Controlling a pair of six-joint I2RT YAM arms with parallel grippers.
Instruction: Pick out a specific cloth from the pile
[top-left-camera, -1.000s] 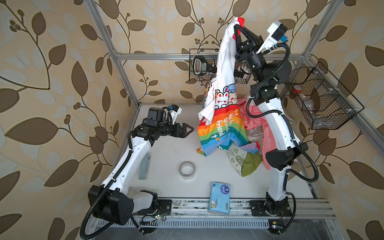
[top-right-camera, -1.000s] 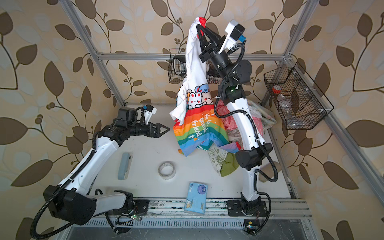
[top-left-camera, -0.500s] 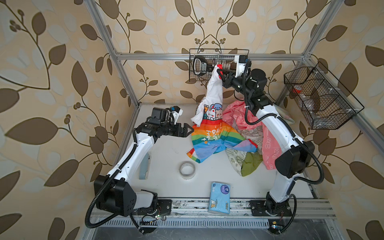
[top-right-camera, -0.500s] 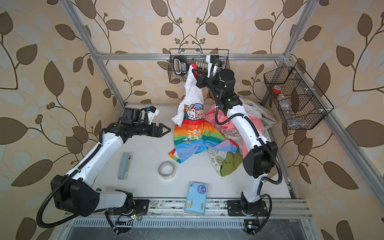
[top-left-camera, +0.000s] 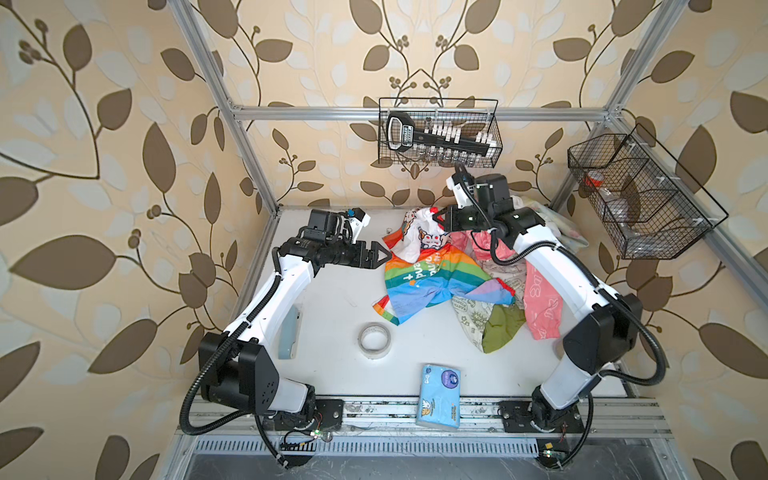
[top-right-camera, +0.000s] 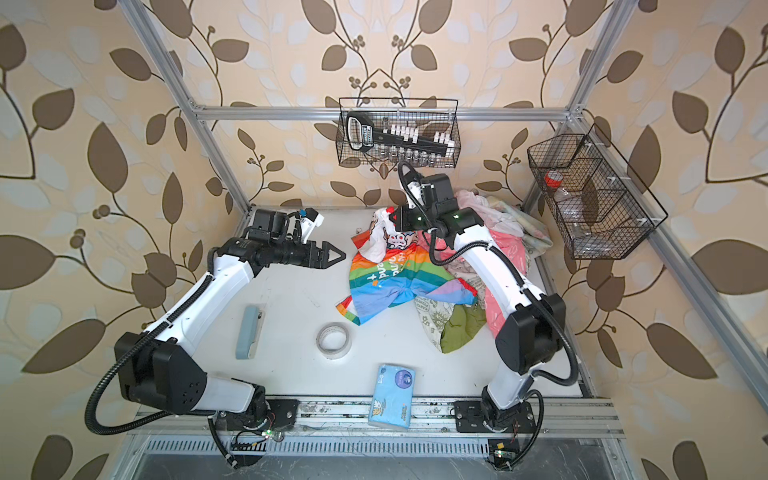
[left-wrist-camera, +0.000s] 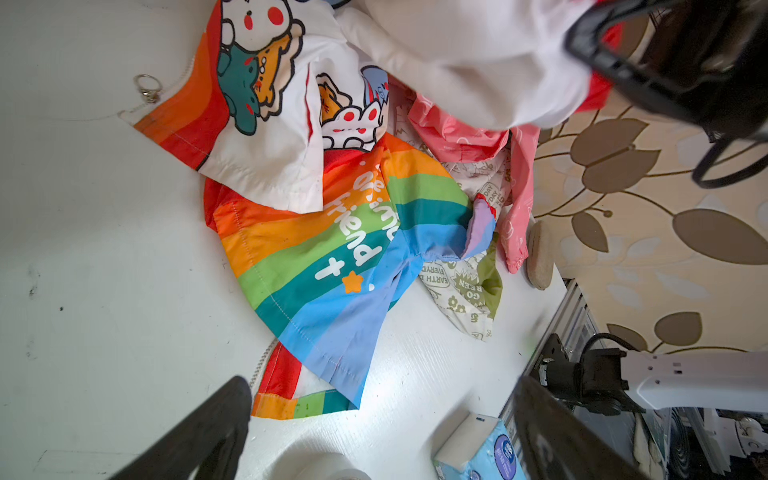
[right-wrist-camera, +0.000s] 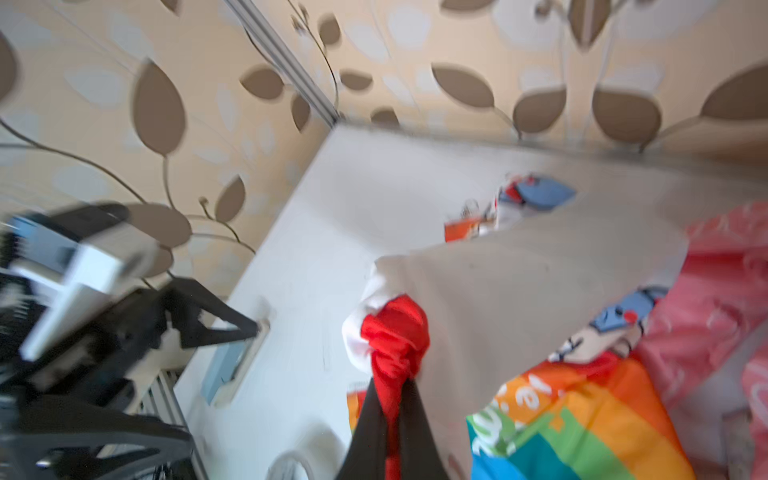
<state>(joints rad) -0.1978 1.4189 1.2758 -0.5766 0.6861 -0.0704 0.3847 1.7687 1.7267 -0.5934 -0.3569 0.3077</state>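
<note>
Item: cloth (top-left-camera: 432, 276), rainbow-striped, cartoon animals, white lettering. Lies mid-frame in both top views, spread on the tabletop (top-left-camera: 332, 316), its right edge over the pile (top-left-camera: 540, 291). Right gripper (top-left-camera: 437, 214) clamped on its red trim, upper centre. Left gripper (top-left-camera: 384, 252) wide, empty, just left of the cloth.

wire baskets (top-left-camera: 415, 160) (top-left-camera: 660, 243): 2 | tape roll (top-left-camera: 375, 352): 1 | tissue pack (top-left-camera: 440, 395): 1

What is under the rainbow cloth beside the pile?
The rainbow cloth overlaps the cream doodle-print cloth at its purple end; its left side lies on the table. Anything beneath its middle is hidden.
</note>
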